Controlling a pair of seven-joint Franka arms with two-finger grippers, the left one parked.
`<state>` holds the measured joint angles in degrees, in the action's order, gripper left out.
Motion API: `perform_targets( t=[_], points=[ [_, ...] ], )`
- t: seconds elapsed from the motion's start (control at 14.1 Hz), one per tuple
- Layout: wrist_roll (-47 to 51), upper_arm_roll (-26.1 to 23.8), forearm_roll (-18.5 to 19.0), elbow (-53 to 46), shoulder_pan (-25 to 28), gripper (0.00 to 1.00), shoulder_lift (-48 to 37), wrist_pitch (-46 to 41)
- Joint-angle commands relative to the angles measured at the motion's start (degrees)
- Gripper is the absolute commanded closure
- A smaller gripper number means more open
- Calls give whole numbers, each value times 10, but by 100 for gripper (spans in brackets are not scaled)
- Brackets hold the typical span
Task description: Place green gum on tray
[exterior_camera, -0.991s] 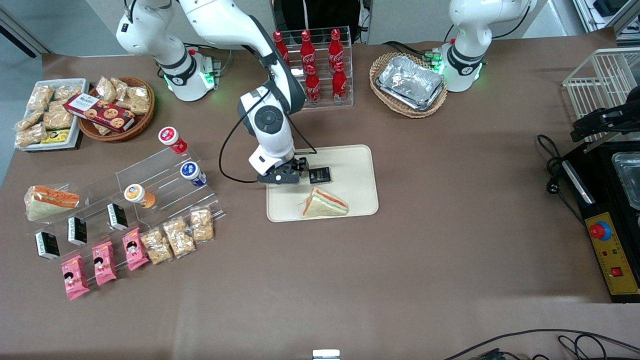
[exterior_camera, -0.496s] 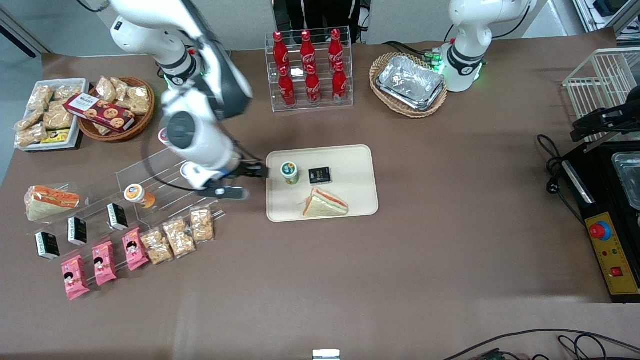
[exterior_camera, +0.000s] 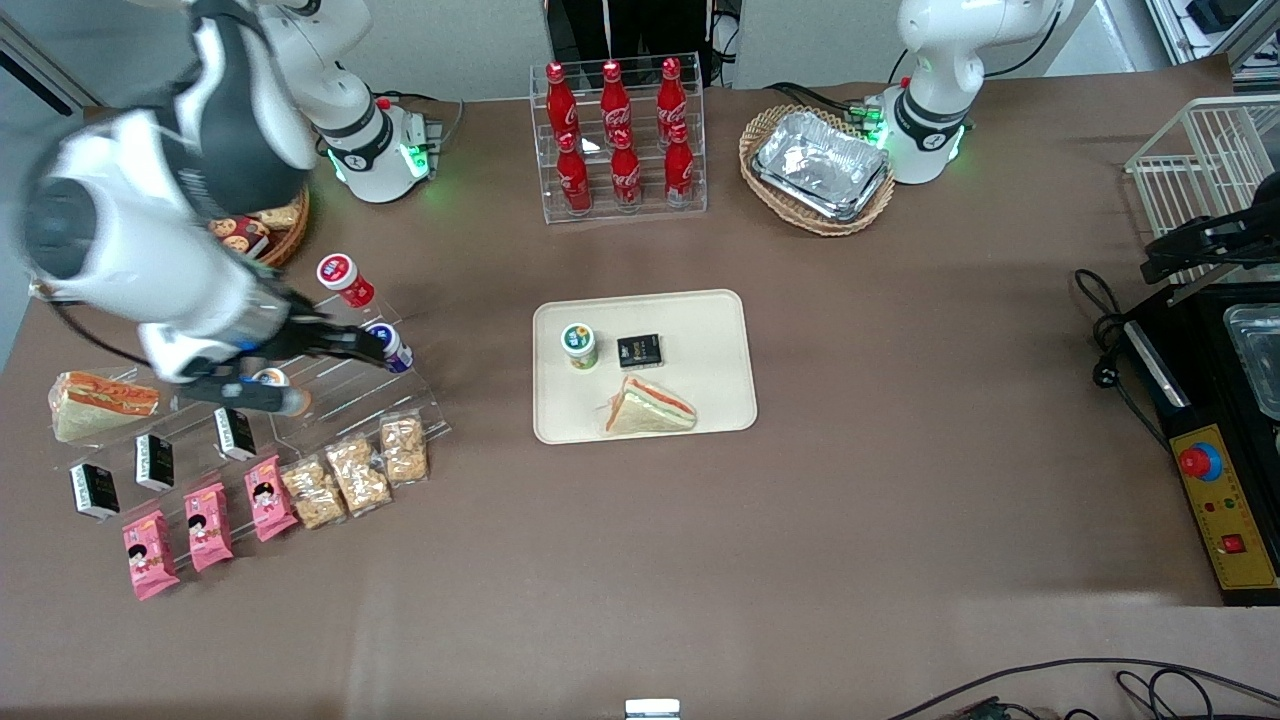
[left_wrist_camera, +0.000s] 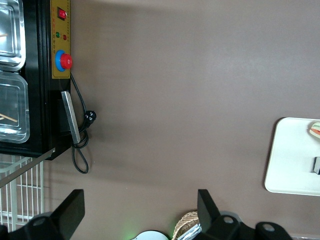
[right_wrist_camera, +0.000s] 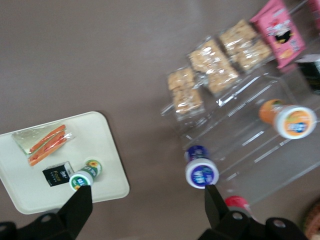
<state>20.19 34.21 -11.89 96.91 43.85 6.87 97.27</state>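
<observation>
The green gum [exterior_camera: 578, 345], a green bottle with a white lid, stands on the cream tray [exterior_camera: 710, 330], apart from any gripper. It also shows in the right wrist view [right_wrist_camera: 84, 175] on the tray [right_wrist_camera: 105, 140]. My right gripper [exterior_camera: 345, 376] is open and empty, well off the tray toward the working arm's end of the table, above the clear acrylic rack [exterior_camera: 330, 395]. In the right wrist view the gripper [right_wrist_camera: 147, 200] hangs over bare table between the tray and the rack.
On the tray lie a black packet [exterior_camera: 639, 350] and a wrapped sandwich [exterior_camera: 650, 408]. The rack holds red [exterior_camera: 345, 280], blue [right_wrist_camera: 201, 170] and orange [right_wrist_camera: 290, 120] bottles. Snack packs [exterior_camera: 350, 475] lie in front of it. A cola rack [exterior_camera: 620, 140] and a foil-tray basket [exterior_camera: 818, 168] stand farther from the camera.
My gripper has let go of the green gum, which stays upright on the tray, and the arm has swung away toward the acrylic rack.
</observation>
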Motion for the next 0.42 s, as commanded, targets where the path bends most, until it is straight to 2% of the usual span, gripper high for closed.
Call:
perform_targets(
  t=[0.0,0.14,0.35],
  points=[
    [-56,-7,25,-84,-71,0,5,-92],
    [-70,-6,42,-117,-91,0,5,-124],
    [-74,-6,42,-138,-117,0,5,-139]
  ],
)
